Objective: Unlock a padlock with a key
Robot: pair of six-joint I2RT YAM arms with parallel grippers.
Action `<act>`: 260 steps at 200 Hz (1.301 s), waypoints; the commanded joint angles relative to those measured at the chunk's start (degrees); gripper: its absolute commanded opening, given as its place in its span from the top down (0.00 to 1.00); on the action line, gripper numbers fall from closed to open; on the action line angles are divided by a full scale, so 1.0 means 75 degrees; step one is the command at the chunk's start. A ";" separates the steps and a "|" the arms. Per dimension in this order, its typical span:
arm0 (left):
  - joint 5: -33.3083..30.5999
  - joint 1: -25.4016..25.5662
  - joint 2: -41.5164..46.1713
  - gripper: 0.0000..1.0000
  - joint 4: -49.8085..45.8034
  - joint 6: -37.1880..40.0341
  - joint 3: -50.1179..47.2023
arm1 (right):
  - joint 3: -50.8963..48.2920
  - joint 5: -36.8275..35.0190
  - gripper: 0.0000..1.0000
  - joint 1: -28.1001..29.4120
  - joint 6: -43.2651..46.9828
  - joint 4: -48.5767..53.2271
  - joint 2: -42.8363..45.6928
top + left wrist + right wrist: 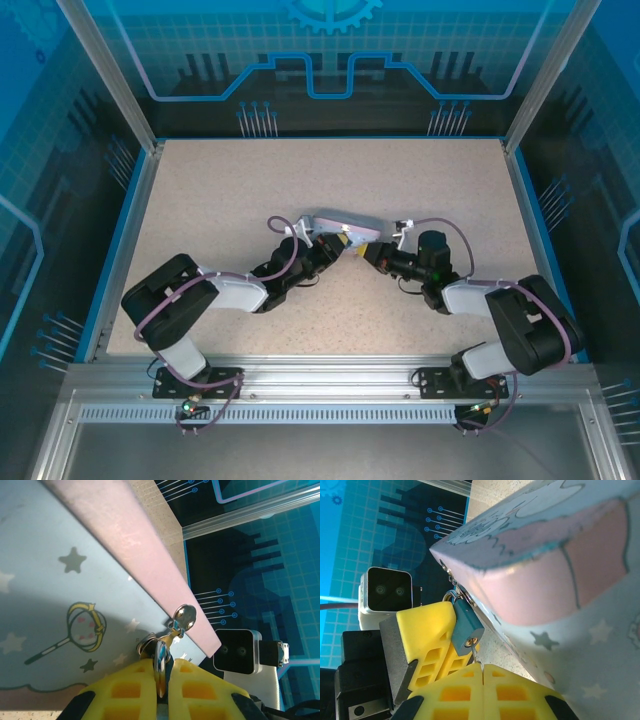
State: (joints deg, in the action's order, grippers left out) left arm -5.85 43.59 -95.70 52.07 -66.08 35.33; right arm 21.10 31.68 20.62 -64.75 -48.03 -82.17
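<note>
The teal padlock (466, 625) hangs by its small metal shackle (451, 596) from the hasp of the pastel tin box (555, 565). My left gripper (164, 662) is shut on the padlock (161, 652), seen edge-on between the yellow fingers (125, 687). One left finger (426, 625) lies against the lock's side. My right gripper (483, 666) is shut on the thin key (476, 655), whose shaft enters the keyhole (472, 641). Both grippers, left (338, 243) and right (363, 250), meet at the tin's (345, 224) near edge.
The tin box stands mid-table on the speckled tabletop (250, 190). A shiny metal hasp (184, 616) sticks out at the tin's pink rim (135, 540). The opposite wrist cameras (237, 651) (382, 592) sit close by. Aluminium posts and blue walls ring the table.
</note>
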 commanded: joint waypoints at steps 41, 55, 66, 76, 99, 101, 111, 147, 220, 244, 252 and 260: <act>0.0413 0.0101 -0.0069 1.00 0.0786 -0.0095 0.0457 | 0.0043 -0.0202 1.00 0.0332 -0.0276 -0.0455 -0.0327; 0.0443 0.0112 -0.0081 1.00 0.0784 -0.0098 0.0457 | 0.0028 -0.0219 1.00 0.0321 -0.0359 -0.0721 -0.0489; 0.0470 0.0106 -0.0078 1.00 0.0769 -0.0095 0.0425 | 0.0047 -0.0196 1.00 0.0269 -0.0461 -0.1009 -0.0642; 0.0492 0.0107 -0.0070 1.00 0.0759 -0.0101 0.0387 | 0.0057 -0.0153 1.00 0.0211 -0.0586 -0.1328 -0.0768; 0.0469 0.0111 -0.0080 1.00 0.0777 -0.0094 0.0306 | 0.0141 -0.0084 1.00 0.0155 -0.0842 -0.1851 -0.1022; 0.0465 0.0104 -0.0089 1.00 0.0794 -0.0100 0.0305 | 0.0149 -0.0072 1.00 0.0150 -0.0854 -0.1868 -0.1038; 0.0486 0.0108 -0.0147 1.00 0.0905 -0.0127 0.0316 | 0.0195 -0.0073 1.00 0.0193 -0.0913 -0.1869 -0.1087; 0.0665 0.0107 -0.0369 1.00 0.1036 -0.0168 0.0537 | 0.0173 -0.0150 1.00 0.0258 -0.1057 -0.2003 -0.1087; 0.0856 0.0098 -0.0292 1.00 0.0716 -0.0095 0.0669 | 0.0385 0.0013 1.00 -0.0021 -0.0927 -0.1853 -0.1171; 0.0984 0.0085 -0.0192 1.00 0.0505 -0.0003 0.0645 | 0.0514 0.0098 1.00 -0.0173 -0.0450 -0.1112 -0.0833; 0.1047 0.0076 -0.0189 1.00 0.0495 -0.0001 0.0633 | 0.0549 0.0068 1.00 -0.0192 -0.0279 -0.0793 -0.0710; 0.1099 0.0062 -0.0178 1.00 0.0470 -0.0017 0.0609 | 0.0557 0.0065 1.00 -0.0217 -0.0174 -0.0593 -0.0615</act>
State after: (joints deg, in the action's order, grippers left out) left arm -6.11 42.70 -98.65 53.04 -66.32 38.22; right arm 22.33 33.98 20.38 -70.24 -56.71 -89.65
